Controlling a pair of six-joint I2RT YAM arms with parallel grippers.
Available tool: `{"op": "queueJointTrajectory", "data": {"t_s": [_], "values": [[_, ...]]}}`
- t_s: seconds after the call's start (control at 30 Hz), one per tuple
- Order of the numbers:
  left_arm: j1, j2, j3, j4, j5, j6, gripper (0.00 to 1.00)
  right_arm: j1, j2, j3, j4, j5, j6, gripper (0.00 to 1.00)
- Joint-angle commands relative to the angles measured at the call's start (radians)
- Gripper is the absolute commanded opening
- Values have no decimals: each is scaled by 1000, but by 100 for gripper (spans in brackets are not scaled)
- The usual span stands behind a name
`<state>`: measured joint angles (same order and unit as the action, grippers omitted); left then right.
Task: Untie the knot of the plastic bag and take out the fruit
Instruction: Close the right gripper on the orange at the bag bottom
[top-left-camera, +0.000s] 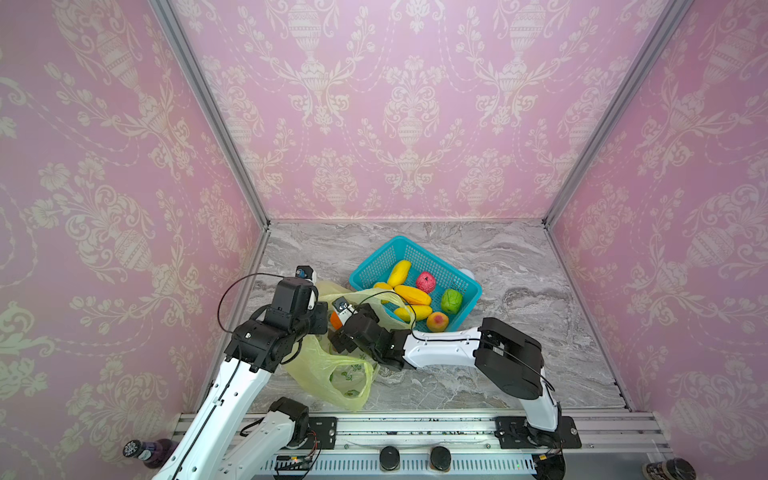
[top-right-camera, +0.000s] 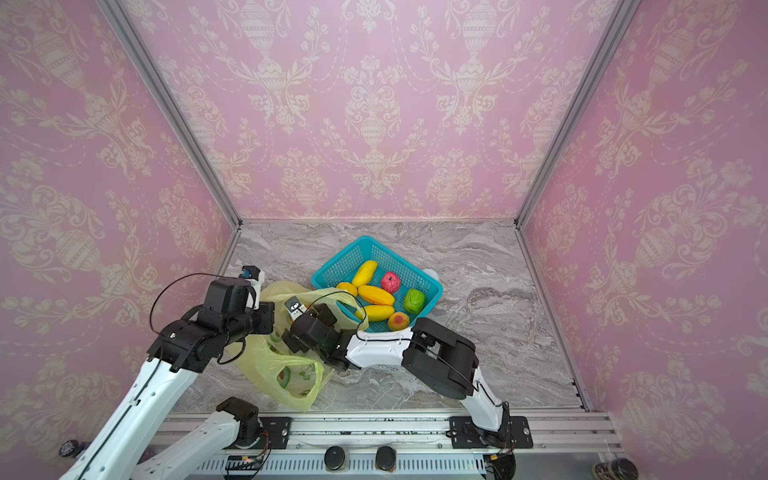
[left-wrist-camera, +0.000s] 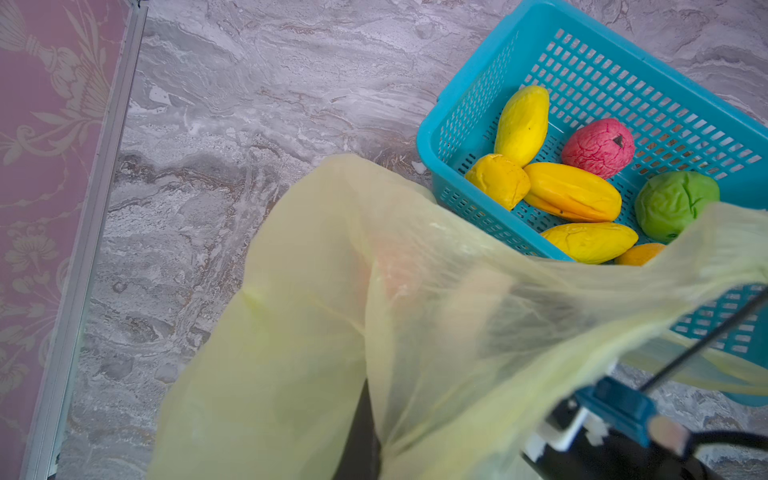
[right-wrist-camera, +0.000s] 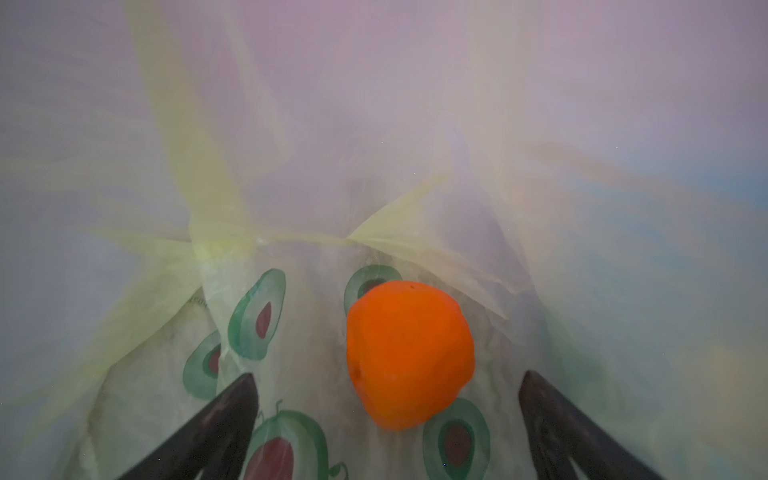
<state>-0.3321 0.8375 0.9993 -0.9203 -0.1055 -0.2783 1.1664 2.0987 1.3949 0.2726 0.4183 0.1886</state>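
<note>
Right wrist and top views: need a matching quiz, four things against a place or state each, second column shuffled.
Things:
1. orange fruit
2. green fruit
3. left gripper
4. right gripper

Place or state:
A. in the teal basket
B. open, jaws either side of a fruit, not touching it
C. inside the plastic bag
D. shut on the bag's film

Pairs: 1-C, 2-A, 3-D, 4-B

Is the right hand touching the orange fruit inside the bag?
Apart. The right wrist view shows the orange fruit between the right hand's open fingers, with the plastic bag showing in the gap on each side.
</note>
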Motion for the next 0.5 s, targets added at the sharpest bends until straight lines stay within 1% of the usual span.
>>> {"op": "queueJointTrajectory", "data": {"t_s": [0.0, 0.13, 0.23, 0.3, 0.33, 0.47], "values": [[-8, -15, -10, 9, 22, -4, 0, -9, 80, 113, -99, 29, 46, 100], [-9, -17, -11, 9, 24, -4, 0, -28, 183, 236, -192, 69, 84, 100], [-10, -17, -11, 9, 24, -4, 0, -45, 248, 304, -234, 59, 104, 100], [-9, -17, -12, 8, 24, -5, 0, -51, 274, 329, -244, 51, 107, 98], [-9, -18, -12, 8, 24, -4, 0, -52, 284, 334, -240, 45, 106, 95], [-9, -14, -11, 9, 22, -4, 0, -56, 282, 335, -229, 22, 95, 75]]}}
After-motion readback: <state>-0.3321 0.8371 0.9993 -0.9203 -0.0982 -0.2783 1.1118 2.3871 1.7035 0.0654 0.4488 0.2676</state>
